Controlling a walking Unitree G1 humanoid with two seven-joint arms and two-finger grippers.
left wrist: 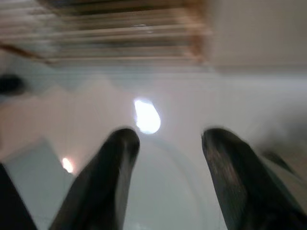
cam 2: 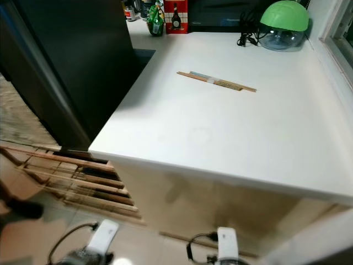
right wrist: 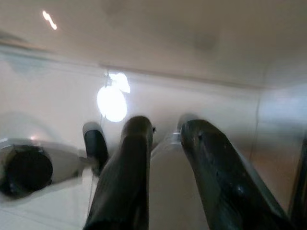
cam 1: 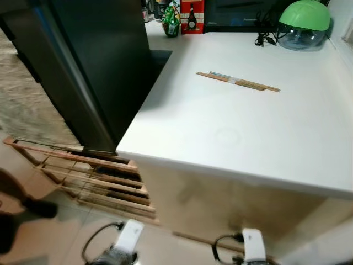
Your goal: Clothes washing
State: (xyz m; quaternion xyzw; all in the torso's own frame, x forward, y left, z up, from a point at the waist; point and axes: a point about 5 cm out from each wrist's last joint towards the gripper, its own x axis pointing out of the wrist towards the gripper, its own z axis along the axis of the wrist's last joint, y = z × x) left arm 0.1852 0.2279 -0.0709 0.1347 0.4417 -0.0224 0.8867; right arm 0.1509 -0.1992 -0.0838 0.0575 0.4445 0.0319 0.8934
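While both arms hang low before the white table (cam 1: pixel 231 132), no clothes appear. The left pincer (left wrist: pixel 168 158) is spread and empty; the right pincer (right wrist: pixel 165 143) is slightly parted, also empty. Neither arm looks better placed yet.

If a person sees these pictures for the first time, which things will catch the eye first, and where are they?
The eye goes first to the wide white counter, where a pair of chopsticks lies alone near the middle. At its far right corner stands a green-topped clear globe, with a green bottle and a red box along the far edge. To the left rises a tall dark panel, with a wooden rack on the floor below.
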